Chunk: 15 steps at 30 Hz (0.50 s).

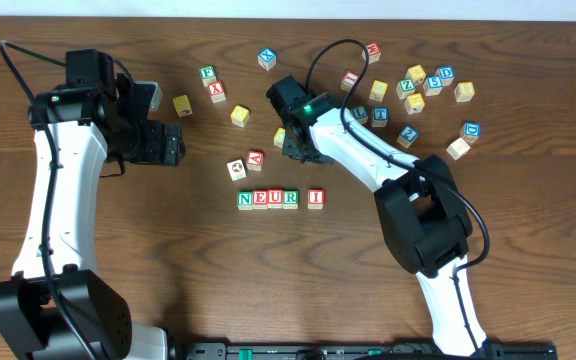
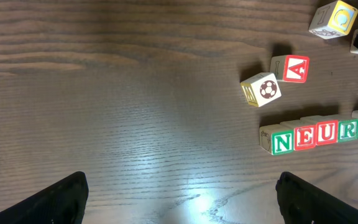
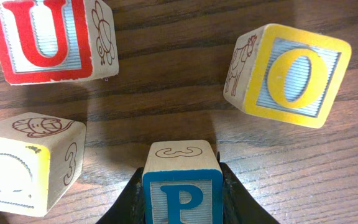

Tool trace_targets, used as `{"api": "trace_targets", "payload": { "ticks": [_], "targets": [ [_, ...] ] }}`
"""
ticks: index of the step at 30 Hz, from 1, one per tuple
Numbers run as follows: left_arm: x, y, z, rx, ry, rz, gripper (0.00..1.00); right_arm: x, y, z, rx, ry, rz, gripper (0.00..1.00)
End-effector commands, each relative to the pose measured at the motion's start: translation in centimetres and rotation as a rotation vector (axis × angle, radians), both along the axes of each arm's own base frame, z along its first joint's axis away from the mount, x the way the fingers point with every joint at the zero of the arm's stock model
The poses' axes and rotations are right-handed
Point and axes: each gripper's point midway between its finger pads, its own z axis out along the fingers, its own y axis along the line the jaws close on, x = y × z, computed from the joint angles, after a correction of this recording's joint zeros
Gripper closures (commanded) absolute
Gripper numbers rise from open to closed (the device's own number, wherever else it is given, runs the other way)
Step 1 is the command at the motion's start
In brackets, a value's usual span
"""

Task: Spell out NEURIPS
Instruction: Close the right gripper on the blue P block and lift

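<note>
the brown wooden table (image 1: 168, 260) filled every view. the left arm (image 1: 53, 190) stood along the left edge. the right arm (image 1: 368, 160) reached from the near edge toward the middle.

the left gripper (image 1: 168, 143) hung over bare wood left of centre, its fingers (image 2: 61, 199) spread wide with nothing between them. the right gripper (image 1: 293, 140) was clamped on the blue p cube (image 3: 182, 196), one finger pressed to each side.

close around that p cube crowded a red u cube (image 3: 45, 37), a yellow o cube (image 3: 291, 71) and a pale cube (image 3: 23, 165) with a yellow face, none touching it.

a loose scatter of cubes (image 1: 418, 85) lay toward the far right corner, and a few more sat near the far edge at the middle. their letters were mostly too small to read, so i cannot tell which was the s.

near the middle stood the row: n (image 1: 245, 199), e (image 1: 260, 199), u (image 1: 275, 198) and r (image 1: 290, 198) touching side by side, then a gap, then i (image 1: 315, 198). just beyond the row's left end sat an a cube (image 2: 291, 68) and a football cube (image 2: 261, 90).
</note>
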Motion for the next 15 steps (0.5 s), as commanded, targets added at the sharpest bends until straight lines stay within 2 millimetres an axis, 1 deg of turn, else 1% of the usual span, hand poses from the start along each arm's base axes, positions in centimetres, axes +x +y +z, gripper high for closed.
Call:
{"api": "trace_targets", "payload": {
  "ticks": [1,7,11,15],
  "targets": [
    [0.2,-0.2,1.1,-0.003,-0.033,-0.015,0.05,0.2,-1.0,-0.6,-0.029,0.005,-0.002,0.84],
    [0.2,-0.2,1.1,-0.003,-0.033,-0.016,0.05,0.2,-1.2,-0.3,-0.041,0.006,0.004,0.84],
    [0.2,-0.2,1.1,-0.003,-0.033,-0.015,0.05,0.7,-1.6,0.7,-0.062,-0.001,0.0,0.85],
    [0.2,-0.2,1.1,-0.003,-0.033,-0.016,0.05,1.0,-2.1,2.1,-0.091,-0.003,0.004,0.86]
  ]
}}
